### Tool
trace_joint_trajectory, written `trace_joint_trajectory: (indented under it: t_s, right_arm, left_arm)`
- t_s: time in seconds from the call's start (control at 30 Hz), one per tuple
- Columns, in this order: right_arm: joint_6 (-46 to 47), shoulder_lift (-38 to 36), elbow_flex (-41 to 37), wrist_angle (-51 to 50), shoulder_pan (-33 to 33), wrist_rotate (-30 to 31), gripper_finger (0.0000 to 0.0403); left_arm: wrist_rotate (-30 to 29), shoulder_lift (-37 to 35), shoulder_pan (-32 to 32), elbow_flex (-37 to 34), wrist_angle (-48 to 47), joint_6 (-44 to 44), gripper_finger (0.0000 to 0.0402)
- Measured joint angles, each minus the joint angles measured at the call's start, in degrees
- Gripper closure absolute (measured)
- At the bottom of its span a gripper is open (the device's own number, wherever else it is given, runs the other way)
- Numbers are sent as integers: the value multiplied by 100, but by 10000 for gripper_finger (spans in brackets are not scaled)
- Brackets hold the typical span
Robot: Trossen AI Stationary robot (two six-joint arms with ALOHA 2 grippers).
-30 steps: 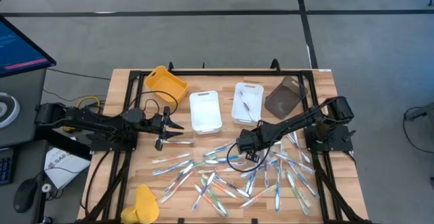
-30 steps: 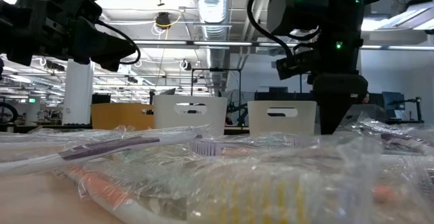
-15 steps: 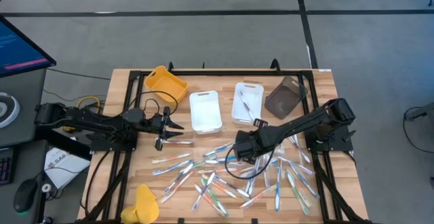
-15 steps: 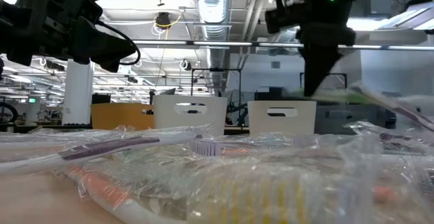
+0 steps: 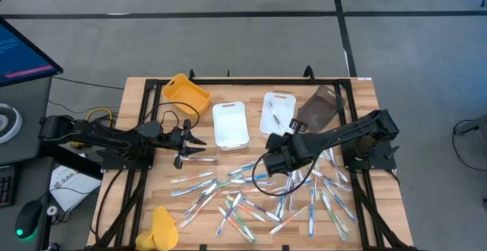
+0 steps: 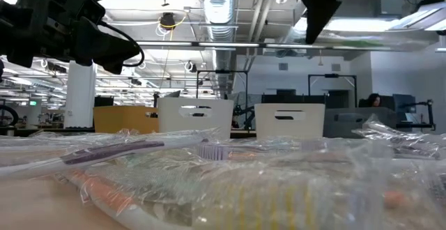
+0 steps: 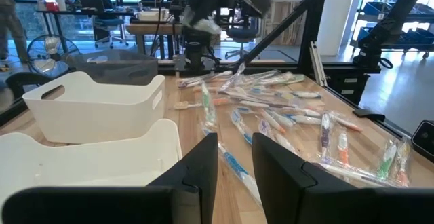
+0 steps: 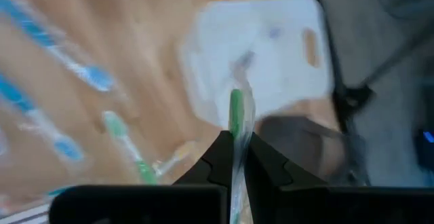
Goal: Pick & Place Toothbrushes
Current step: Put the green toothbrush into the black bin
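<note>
**Right arm carrying 1 green toothbrush toward the white trays**

Landmark: the white tray with the handle slot (image 5: 277, 114), at the back of the wooden table (image 5: 137, 205), right of centre.

The right gripper (image 8: 234, 157) is pinching 1 green toothbrush (image 8: 236, 119) in its clear wrapper, fingers pressed tight on the handle so the brush sticks straight out ahead. From above, the gripper (image 5: 275, 160) hangs just in front of that slotted tray, raised off the table, likely so the brush clears the pile on the way over. The tray already holds what looks like 1 brush, so it is probably the drop spot.

The remaining toothbrushes (image 5: 251, 201) lie scattered loose in front of the slotted tray, many overlapping, all in wrappers.

The left gripper (image 7: 234, 163) waits well to the left of the slotted tray, beside a second plain white tray (image 5: 230, 124), holding nothing, fingers a little apart. Parked there, it stays out of the right arm's path.

A yellow bin (image 5: 185, 93) sits further left at the back, a dark tray (image 5: 318, 110) just right of the slotted one.

Next step, my guess: move over the slotted tray, then release.
</note>
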Motion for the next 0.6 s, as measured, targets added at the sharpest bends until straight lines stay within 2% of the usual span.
trace_joint_trajectory:
  t_s: [0.07, 0.3, 0.43, 0.5, 0.6]
  right_arm:
    - [668, -4, 73, -341, -52, 139, 388]
    - [1358, -315, 64, -281, -567, 219, 387]
    - [1283, -493, 40, -283, -935, 241, 387]
    - [947, -719, -200, -276, -1173, 262, 387]
    - [995, -1257, -734, -258, -1674, 279, 388]
  left_arm:
    - [-1, 0, 0, 0, 1, 0, 315]
    - [1, 0, 0, 0, -6, -35, 315]
    - [0, 47, 0, 0, -42, -39, 315]
    - [0, 98, 0, 0, 2, -39, 315]
    - [-1, 128, 0, 0, -13, -42, 315]
